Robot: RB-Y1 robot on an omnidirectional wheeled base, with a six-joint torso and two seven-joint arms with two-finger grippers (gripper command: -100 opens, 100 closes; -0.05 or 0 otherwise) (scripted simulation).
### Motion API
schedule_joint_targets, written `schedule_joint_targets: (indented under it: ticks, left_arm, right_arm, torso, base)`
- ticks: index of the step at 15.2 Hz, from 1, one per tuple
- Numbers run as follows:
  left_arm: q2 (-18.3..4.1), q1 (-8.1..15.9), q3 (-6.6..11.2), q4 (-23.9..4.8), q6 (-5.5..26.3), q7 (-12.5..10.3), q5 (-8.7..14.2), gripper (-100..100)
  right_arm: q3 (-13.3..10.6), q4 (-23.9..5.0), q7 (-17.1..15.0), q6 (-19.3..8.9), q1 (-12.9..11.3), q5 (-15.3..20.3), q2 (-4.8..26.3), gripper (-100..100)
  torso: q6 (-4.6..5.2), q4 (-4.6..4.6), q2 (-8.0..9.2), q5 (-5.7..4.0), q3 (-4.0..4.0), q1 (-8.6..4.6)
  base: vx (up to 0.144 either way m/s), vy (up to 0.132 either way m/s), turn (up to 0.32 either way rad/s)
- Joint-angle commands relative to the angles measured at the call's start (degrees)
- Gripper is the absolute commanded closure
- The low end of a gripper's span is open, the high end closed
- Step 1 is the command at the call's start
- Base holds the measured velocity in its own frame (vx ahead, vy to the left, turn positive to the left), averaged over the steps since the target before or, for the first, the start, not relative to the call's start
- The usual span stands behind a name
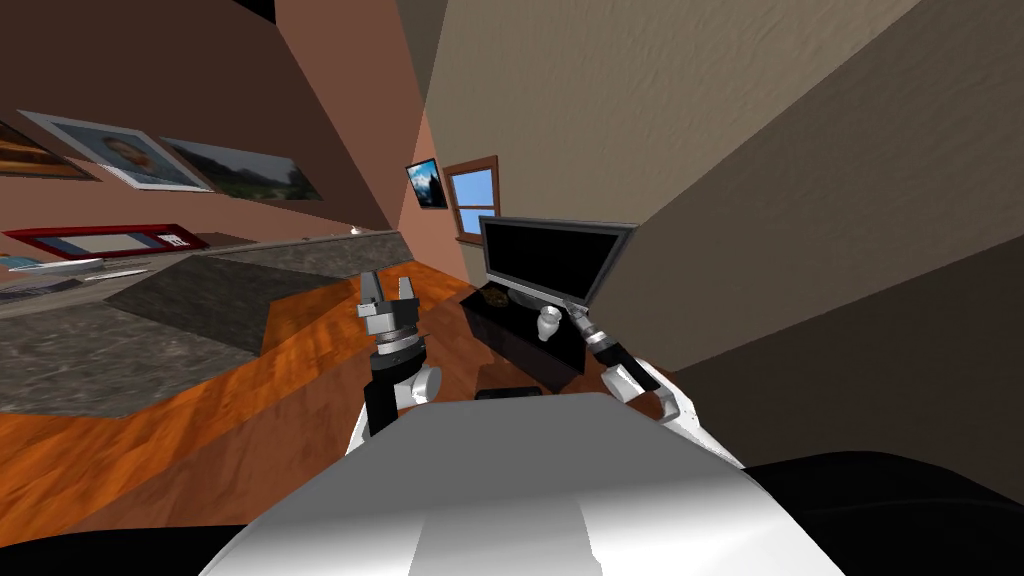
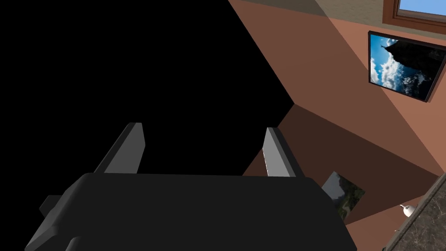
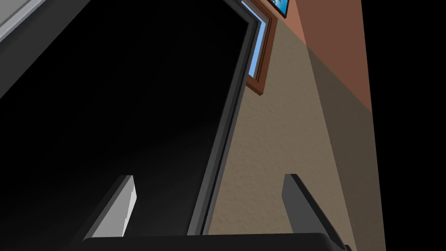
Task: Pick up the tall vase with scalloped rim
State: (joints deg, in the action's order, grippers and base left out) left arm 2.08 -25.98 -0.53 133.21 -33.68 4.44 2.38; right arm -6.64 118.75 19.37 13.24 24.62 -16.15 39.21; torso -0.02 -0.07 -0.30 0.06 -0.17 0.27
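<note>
Two arms are showing in the head view: the left gripper [image 1: 386, 286] is hovering upright over the wooden floor [image 1: 300, 400], well apart from the work, while the right gripper [image 1: 573, 312] is hanging just beside the white vase [image 1: 548, 322], which is standing on the low dark bench [image 1: 520, 350] before the television [image 1: 555, 258]. In the left wrist view, the fingers [image 2: 130, 150] are standing apart, gripping nothing. In the right wrist view, the fingers [image 3: 123, 207] are likewise standing apart, facing the television screen. The vase is probably rigid, smooth and breakable, so taking hold across its body below the rim, with light pressure, is advisable.

Right tool [image 3: 209, 178]: fingers stand wide apart.
Screen [image 3: 130, 87]: black, grey-framed, just beyond the fingers.
Wall [image 3: 283, 139]: beige, beside the screen.
Window [image 3: 260, 56]: brown-framed, on that wall, farther off.
</note>
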Motion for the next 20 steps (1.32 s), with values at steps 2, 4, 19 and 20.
schedule_joint_targets:
  ticks: [2, 4, 19, 20]
  left_arm:
    - [0.0, 0.0, 0.0, 0.0, 0.0, 0.0, 0.0, 0]
    - [0.0, 0.0, 0.0, 0.0, 0.0, 0.0, 0.0, 0]
    - [0.0, 0.0, 0.0, 0.0, 0.0, 0.0, 0.0, 0]
    - [0.0, 0.0, 0.0, 0.0, 0.0, 0.0, 0.0, 0]
  right_arm:
    - [-0.6, -1.3, 0.9, -0.8, -0.2, -0.9, 3.1, -100]
    - [-1.4, -2.4, 2.2, -2.4, -0.3, -2.0, 6.1, -100]
    - [-8.1, -10.2, 11.8, -13.4, -1.1, -10.1, 25.2, -100]
    - [-8.1, -10.2, 11.8, -13.4, -1.1, -10.1, 26.6, -100]
  torso:
    - [0.0, 0.0, 0.0, 0.0, 0.0, 0.01]
    - [0.01, 0.01, 0.05, 0.0, 0.03, -0.03]
    - [0.01, 0.0, 0.01, 0.03, 0.0, 0.12]
    - [0.0, 0.0, -0.02, 0.04, -0.01, 0.18]
  base:
    - [0.056, 0.057, 0.042]
    - [0.06, 0.054, 0.061]
    - [0.073, 0.078, 0.069]
    - [0.089, 0.104, 0.066]
